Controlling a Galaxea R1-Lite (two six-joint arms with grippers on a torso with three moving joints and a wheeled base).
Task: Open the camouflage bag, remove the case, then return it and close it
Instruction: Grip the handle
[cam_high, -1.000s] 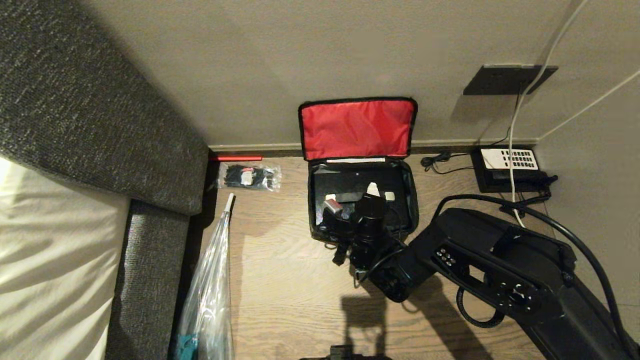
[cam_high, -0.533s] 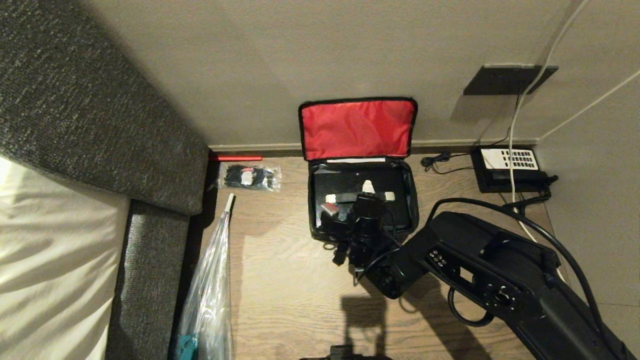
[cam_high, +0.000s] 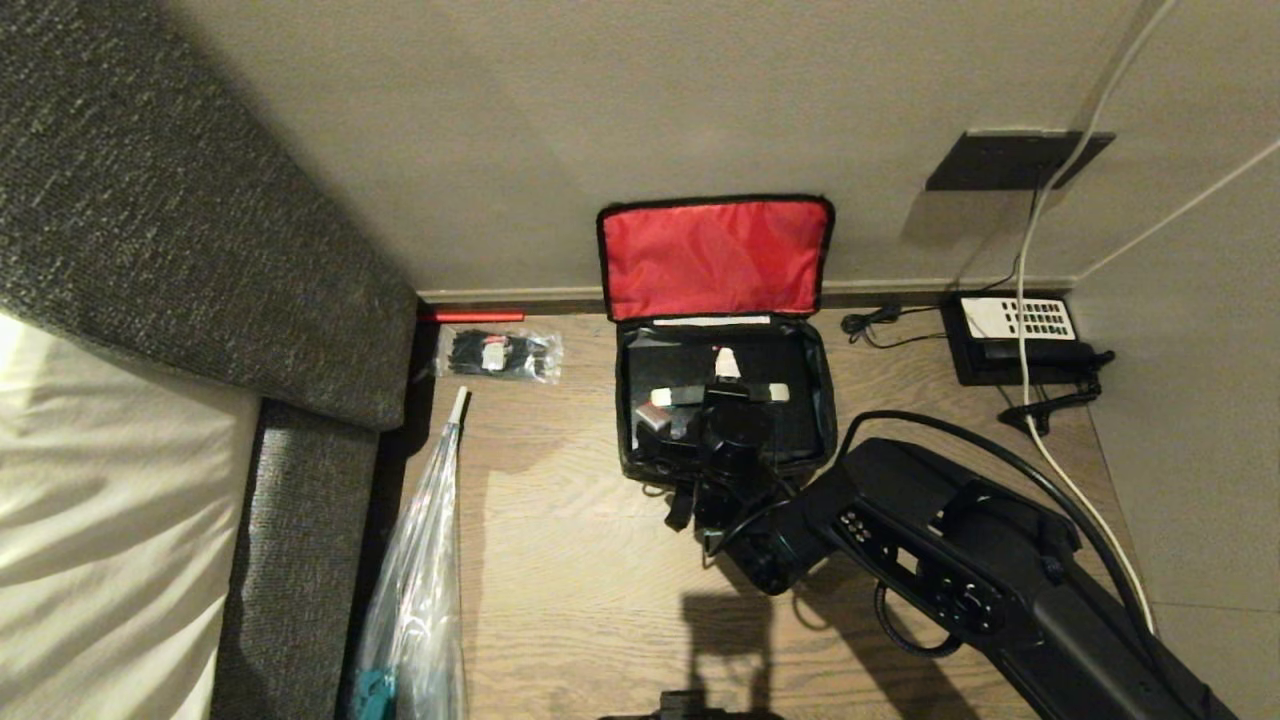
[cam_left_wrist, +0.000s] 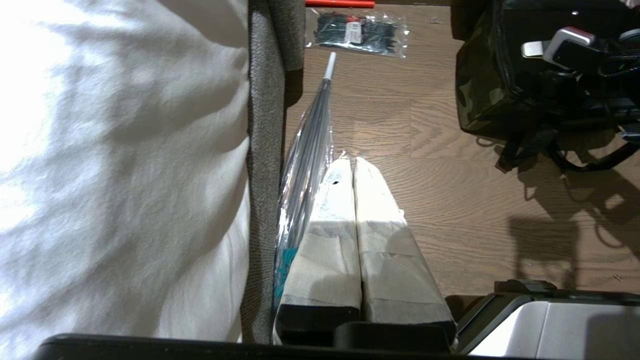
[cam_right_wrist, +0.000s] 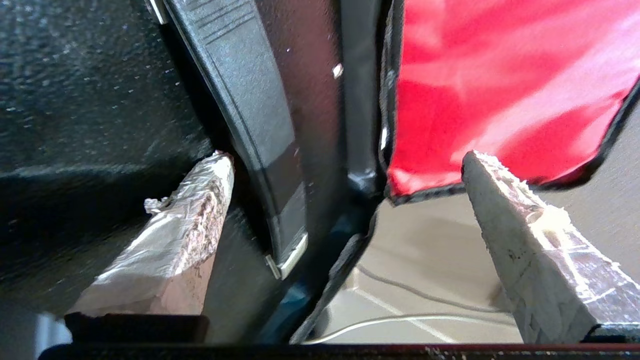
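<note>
Case (cam_high: 725, 400) sits inside the camouflage bag (cam_high: 825, 400) on the floor, red lid propped against the wall. Right end effector (cam_right_wrist: 345, 200) has spread its fingers around the handle, apparently to grasp it; removing the case, returning it and closing the bag remain. Left end effector (cam_left_wrist: 354, 200) hangs pressed together.
</note>
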